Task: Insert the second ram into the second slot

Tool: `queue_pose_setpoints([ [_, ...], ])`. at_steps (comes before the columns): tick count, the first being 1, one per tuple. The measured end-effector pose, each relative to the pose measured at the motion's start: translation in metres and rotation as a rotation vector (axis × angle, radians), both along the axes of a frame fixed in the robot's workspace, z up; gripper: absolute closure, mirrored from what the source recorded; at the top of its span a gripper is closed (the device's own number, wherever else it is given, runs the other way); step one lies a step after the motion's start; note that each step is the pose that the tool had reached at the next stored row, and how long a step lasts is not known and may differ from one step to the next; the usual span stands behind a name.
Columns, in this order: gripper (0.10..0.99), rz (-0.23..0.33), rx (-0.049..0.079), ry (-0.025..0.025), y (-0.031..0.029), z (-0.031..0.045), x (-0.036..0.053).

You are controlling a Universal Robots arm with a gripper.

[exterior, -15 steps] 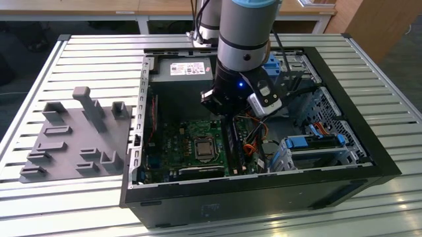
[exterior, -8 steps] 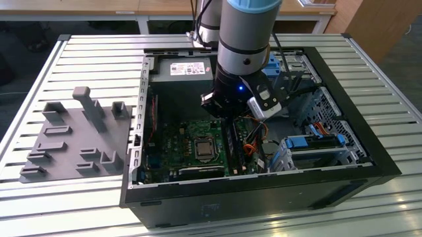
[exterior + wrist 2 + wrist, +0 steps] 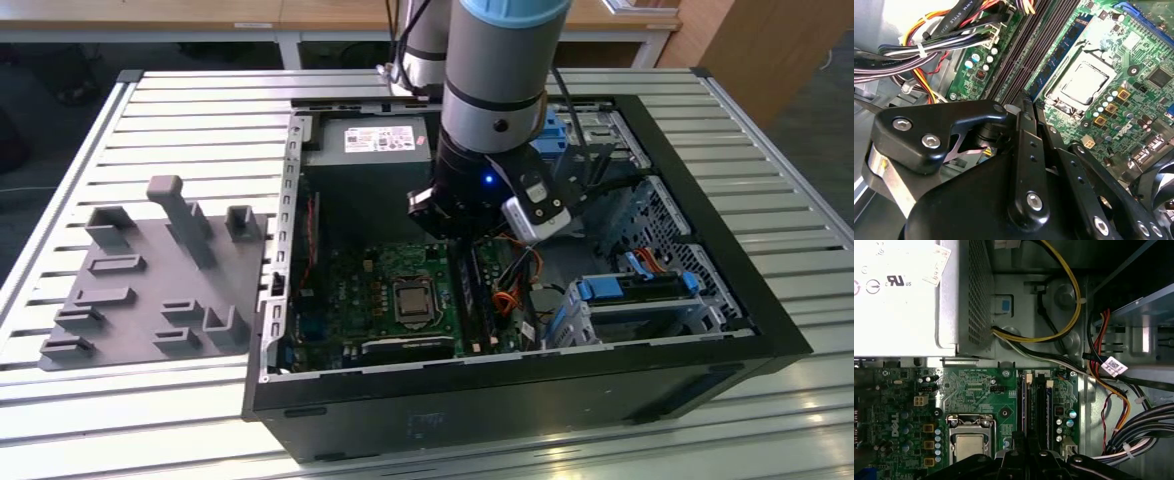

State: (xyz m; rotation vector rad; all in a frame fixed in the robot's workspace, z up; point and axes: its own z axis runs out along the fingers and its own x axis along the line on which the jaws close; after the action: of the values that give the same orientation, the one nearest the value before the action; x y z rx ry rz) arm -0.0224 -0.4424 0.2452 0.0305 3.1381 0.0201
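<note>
My gripper (image 3: 470, 236) is down inside the open computer case, right over the bank of black ram slots (image 3: 470, 292) beside the CPU socket (image 3: 404, 300). In the second wrist view the gripper (image 3: 1026, 106) ends at the near end of the slots (image 3: 1026, 55). A blue ram stick (image 3: 1061, 47) stands in the slot nearest the socket (image 3: 1085, 82). In the first wrist view the gripper (image 3: 1025, 439) covers the near end of the slots (image 3: 1036, 400). The second ram is hidden from me; the gripper's black body covers where it meets the slots.
The case (image 3: 747, 330) lies open on a slatted metal table (image 3: 187, 110). The power supply (image 3: 367, 150) sits at the back, with cable bundles (image 3: 929, 50) and light-blue drive brackets (image 3: 641, 290) on the exterior view's right. A grey fixture plate (image 3: 147, 280) lies on the left.
</note>
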Motion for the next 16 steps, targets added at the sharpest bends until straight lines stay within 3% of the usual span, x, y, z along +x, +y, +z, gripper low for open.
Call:
queue_pose_setpoints([
  [12,0.949,0.0,0.0,0.0001,0.0,-0.004,0.0061],
  [16,0.949,0.0,0.0,0.0025,-0.0002,-0.0066,0.0073],
])
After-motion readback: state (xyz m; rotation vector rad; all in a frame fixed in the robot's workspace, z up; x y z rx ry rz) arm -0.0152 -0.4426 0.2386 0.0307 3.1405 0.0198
